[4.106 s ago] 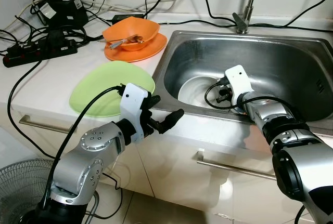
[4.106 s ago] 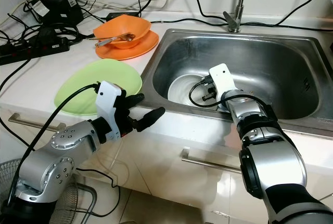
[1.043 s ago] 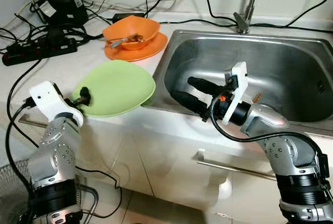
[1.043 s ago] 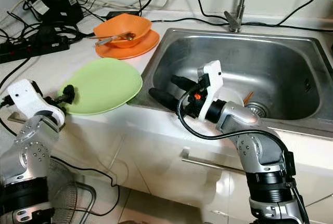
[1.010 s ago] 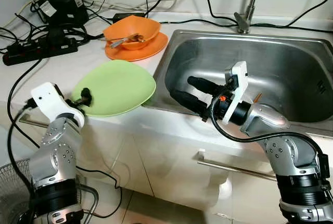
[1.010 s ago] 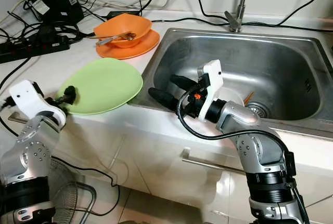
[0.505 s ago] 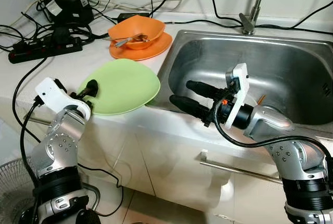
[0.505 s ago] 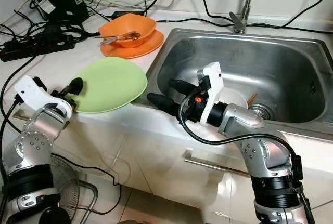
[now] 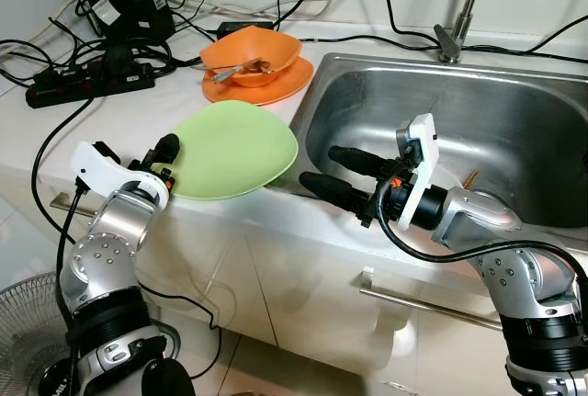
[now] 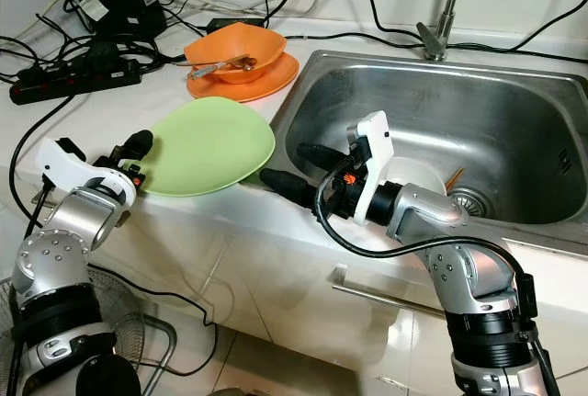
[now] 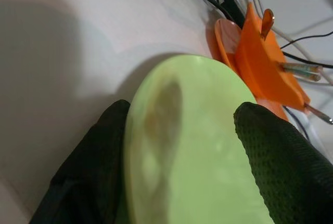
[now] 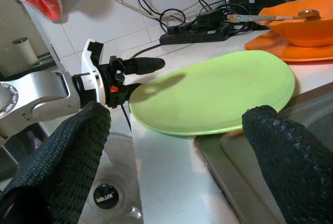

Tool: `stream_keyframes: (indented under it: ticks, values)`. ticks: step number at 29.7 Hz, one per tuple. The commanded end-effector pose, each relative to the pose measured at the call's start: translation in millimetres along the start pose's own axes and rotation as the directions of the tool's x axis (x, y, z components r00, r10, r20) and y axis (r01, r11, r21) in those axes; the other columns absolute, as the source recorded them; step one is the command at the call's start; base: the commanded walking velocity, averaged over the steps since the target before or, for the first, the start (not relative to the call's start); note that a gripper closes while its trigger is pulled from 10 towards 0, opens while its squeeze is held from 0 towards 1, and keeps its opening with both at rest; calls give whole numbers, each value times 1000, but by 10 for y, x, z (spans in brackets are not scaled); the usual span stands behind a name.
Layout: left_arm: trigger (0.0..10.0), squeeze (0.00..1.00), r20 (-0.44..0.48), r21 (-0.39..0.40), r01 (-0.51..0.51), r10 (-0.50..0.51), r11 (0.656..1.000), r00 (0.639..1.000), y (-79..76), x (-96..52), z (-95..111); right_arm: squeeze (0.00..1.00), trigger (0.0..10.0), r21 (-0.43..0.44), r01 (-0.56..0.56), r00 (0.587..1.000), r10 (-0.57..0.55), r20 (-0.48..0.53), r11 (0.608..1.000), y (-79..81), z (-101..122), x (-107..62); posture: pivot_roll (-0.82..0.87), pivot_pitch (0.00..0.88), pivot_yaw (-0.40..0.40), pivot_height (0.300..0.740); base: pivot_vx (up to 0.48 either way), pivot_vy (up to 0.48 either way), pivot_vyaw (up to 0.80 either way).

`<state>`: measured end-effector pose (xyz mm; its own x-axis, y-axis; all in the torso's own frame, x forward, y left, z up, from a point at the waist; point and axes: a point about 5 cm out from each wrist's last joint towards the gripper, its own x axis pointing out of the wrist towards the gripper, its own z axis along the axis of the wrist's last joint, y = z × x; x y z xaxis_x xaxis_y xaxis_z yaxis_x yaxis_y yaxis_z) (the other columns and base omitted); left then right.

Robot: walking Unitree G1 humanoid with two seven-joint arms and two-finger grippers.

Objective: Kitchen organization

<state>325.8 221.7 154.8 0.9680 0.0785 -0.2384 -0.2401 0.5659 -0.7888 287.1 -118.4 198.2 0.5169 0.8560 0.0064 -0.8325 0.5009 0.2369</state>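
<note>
2 grippers frame the job as we read it. Nearest us, at lower left of the left eye view, the left gripper sits at the near rim of the green plate. In the left wrist view 1 black finger lies on each side of the plate's edge, spread around it; we cannot tell whether they touch it yet. At centre right, the right gripper points toward the plate's sink-side edge with its fingers spread wide and nothing between them.

We judge the step in hand to be taking hold of the green plate, which lies empty on the white counter with its right edge overhanging the rim of the steel sink. The next move calls for the left fingers to press onto the rim before any lift, since the thin, smooth edge could slip.

Inside the sink a white dish lies partly hidden behind the right arm, near the drain. Farther back, upper centre-left, an orange bowl rests on an orange plate and holds a spoon. Beyond it, at upper left, a power strip lies among tangled cables.
</note>
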Motion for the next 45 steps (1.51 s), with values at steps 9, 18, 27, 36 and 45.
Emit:
stream_keyframes:
  ticks: [9, 18, 27, 36, 45]
  values:
    - [0, 0, -92, -85, -47, 39, 995, 995, 61, 22, -173, 0, 10000, -10, -22, 1000, 22, -10, 1000, 46, 7, 46, -64, 34, 101, 740, 0, 0, 0]
    - [0, 0, -100, -99, -46, 36, 994, 994, 56, 20, -178, 0, 10000, -3, -23, 1000, 22, -12, 1000, 49, -10, 56, -64, 34, 101, 740, 0, 0, 0]
    - [0, 0, -90, -134, -37, 25, 990, 996, 49, 14, -169, 0, 10000, -2, -23, 1000, 23, -13, 1000, 53, -21, 66, -62, 31, 103, 740, 0, 0, 0]
    - [0, 0, -74, -150, -35, 24, 988, 997, 50, 8, -143, 0, 10000, -1, -21, 1000, 21, -11, 1000, 49, -28, 72, -60, 25, 106, 740, 0, 0, 0]
    - [0, 0, -49, -172, -39, 31, 984, 998, 74, 4, -113, 0, 10000, -3, -21, 1000, 20, -15, 1000, 38, -32, 71, -60, 23, 100, 740, 0, 0, 0]
